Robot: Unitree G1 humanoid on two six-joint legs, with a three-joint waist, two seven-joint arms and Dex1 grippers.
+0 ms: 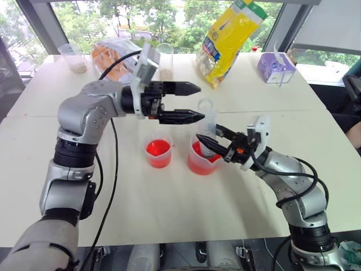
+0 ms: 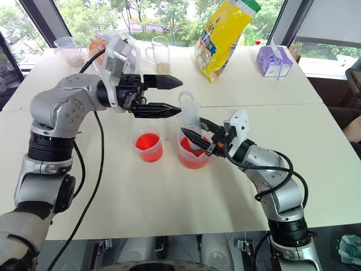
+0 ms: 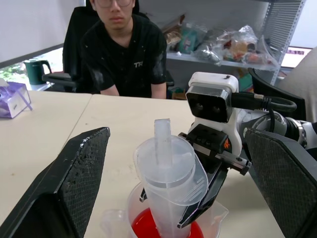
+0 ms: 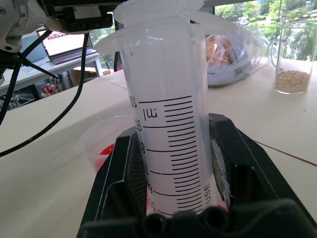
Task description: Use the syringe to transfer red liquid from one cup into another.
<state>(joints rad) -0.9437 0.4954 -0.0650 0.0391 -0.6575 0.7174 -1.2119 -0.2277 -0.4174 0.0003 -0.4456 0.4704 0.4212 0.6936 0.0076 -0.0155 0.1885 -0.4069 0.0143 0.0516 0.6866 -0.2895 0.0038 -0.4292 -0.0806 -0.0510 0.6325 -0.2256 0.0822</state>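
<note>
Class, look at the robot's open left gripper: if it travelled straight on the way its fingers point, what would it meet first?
Most likely the syringe: the left gripper points sideways at its plunger top, which stands between the open fingers' line. Depth is hard to judge.

A wide white table (image 1: 169, 214) fills the room's middle, a seam running across it. Behind it, large windows (image 1: 169, 17) with dark frames look out on green trees, and daylight falls in. A black office chair (image 3: 79, 44) stands at the table's side, with a person (image 3: 126, 49) in a black shirt seated there. Further back, a metal shelf (image 3: 277, 34) carries bagged clutter against a pale wall (image 3: 34, 25).
</note>
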